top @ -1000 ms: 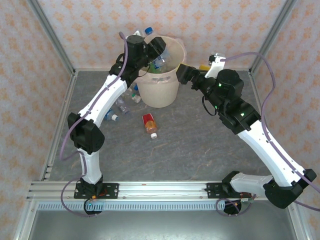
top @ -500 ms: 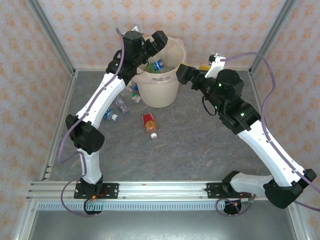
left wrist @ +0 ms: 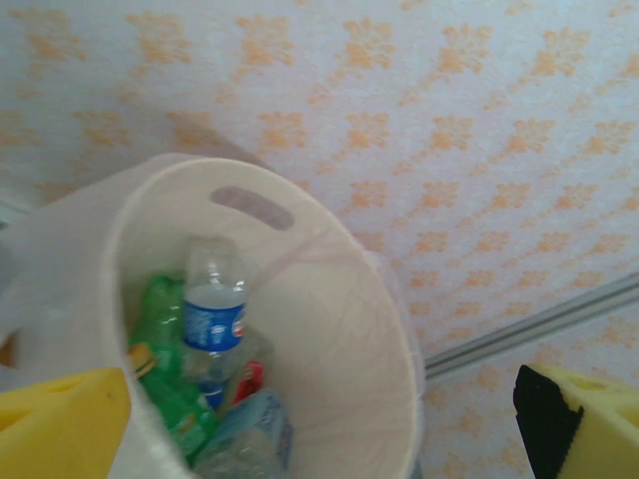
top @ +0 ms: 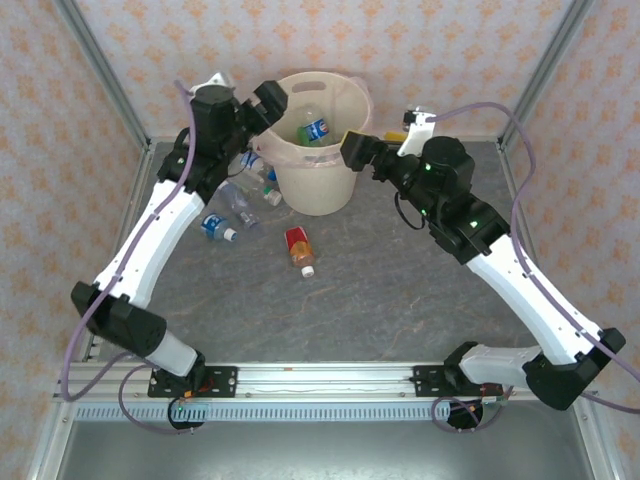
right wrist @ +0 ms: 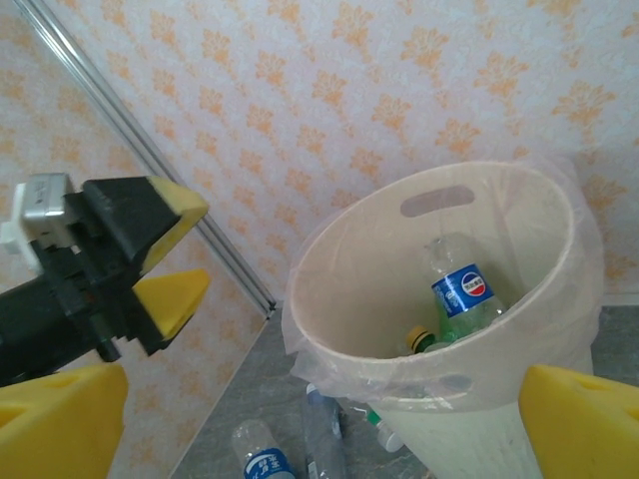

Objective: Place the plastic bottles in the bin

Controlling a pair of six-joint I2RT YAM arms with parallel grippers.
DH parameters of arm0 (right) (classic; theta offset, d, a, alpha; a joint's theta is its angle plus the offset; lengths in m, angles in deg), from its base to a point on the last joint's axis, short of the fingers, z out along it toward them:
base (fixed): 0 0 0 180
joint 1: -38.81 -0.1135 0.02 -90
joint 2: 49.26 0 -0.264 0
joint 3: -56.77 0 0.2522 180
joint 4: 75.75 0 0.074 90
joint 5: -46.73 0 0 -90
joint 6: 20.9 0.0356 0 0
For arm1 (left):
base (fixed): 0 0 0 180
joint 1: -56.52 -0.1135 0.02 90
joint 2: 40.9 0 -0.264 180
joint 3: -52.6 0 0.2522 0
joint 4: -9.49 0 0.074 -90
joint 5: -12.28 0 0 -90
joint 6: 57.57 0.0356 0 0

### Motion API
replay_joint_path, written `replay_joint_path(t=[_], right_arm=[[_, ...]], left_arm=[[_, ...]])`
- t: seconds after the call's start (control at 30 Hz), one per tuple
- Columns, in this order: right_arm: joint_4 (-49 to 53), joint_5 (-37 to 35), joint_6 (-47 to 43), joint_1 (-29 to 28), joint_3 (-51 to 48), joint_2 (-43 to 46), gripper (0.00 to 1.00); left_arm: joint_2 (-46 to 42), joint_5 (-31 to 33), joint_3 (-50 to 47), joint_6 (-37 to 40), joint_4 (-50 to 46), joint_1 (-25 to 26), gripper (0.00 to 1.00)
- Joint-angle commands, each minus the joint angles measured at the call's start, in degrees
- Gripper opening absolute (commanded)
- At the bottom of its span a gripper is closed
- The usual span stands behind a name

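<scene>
Hanging just beside the left rim of the bin [top: 318, 188], the left claw [top: 268, 100] was released, its yellow pads [left wrist: 60, 424] spread wide with nothing between them. The right claw [top: 352, 150], close against the bin's right wall, was likewise released and empty. Several plastic bottles [left wrist: 175, 399] already lay inside the bin, a blue-labelled one [left wrist: 213, 319] leaning on its wall above green ones. The rest were on the desk [top: 400, 290]. A loose cluster [top: 243, 195] lay just left of the bin's foot, between the bin and the left arm and on the near side of the left claw. A red-labelled bottle [top: 300, 250] lay alone in front of the bin, apart from it. Its long axis ran roughly from far to near, white cap toward the arms' bases. The cluster looked like the left arm's to take, being close below its claw. The lone bottle sat between the two arms, rather nearer the right claw, which would probably have to close across its width, one pad on either side of the body.
</scene>
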Motion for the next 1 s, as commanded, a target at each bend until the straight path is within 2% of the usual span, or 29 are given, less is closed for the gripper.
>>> replay_joint_path(t=[0.0, 0.2, 0.4, 0.6, 0.77, 0.97], right_arm=[[-1.75, 1.63, 0.47, -0.80, 1.55, -1.22, 1.00], [-2.12, 3.25, 0.84, -1.52, 2.81, -3.34, 1.00], [-2.54, 3.97, 0.93, -2.13, 3.82, -4.94, 1.00], [-2.32, 3.89, 0.75, -2.23, 4.07, -5.11, 1.00], [-2.15, 4.17, 0.79, -2.34, 4.22, -5.15, 1.00], [-1.62, 4.24, 0.84, -2.42, 4.83, -5.46, 1.00]], left_arm=[[-4.59, 2.71, -6.32, 0.66, -0.01, -2.68, 0.98], [-11.37, 3.85, -17.99, -2.58, -2.32, -7.88, 0.93], [-15.28, 3.90, -28.67, -7.48, -3.70, -12.25, 0.81], [-15.90, 3.37, -38.14, -10.86, -4.05, -12.66, 0.78], [-16.58, 1.95, -45.91, -14.22, 0.27, -12.79, 0.77], [-14.35, 0.18, -49.74, -15.69, 4.50, -13.89, 0.71]])
